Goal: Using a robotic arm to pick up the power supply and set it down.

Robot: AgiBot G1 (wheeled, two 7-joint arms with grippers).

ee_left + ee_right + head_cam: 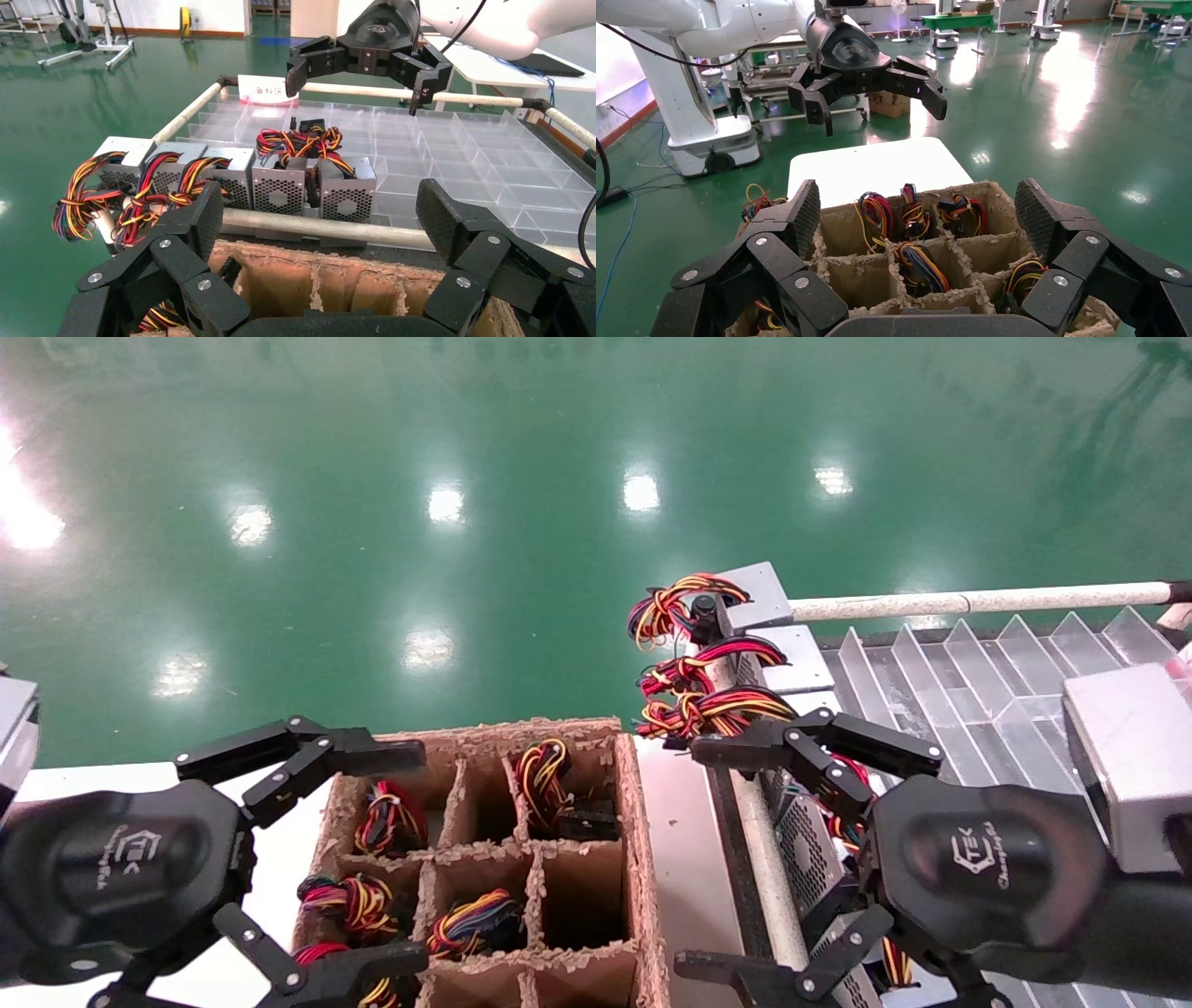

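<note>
Hovering spread, empty: right pincer (717, 859) above power supply (808, 854); left pincer (358, 864) spread.

Cardboard divider box (643, 859) on white table (56, 780); clear tray (968, 682) beside.

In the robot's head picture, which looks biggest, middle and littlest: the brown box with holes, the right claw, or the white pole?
1. Brown cardboard box
2. Right claw, though being near the camera makes it look bigger
3. White pole, long but very thin
</note>
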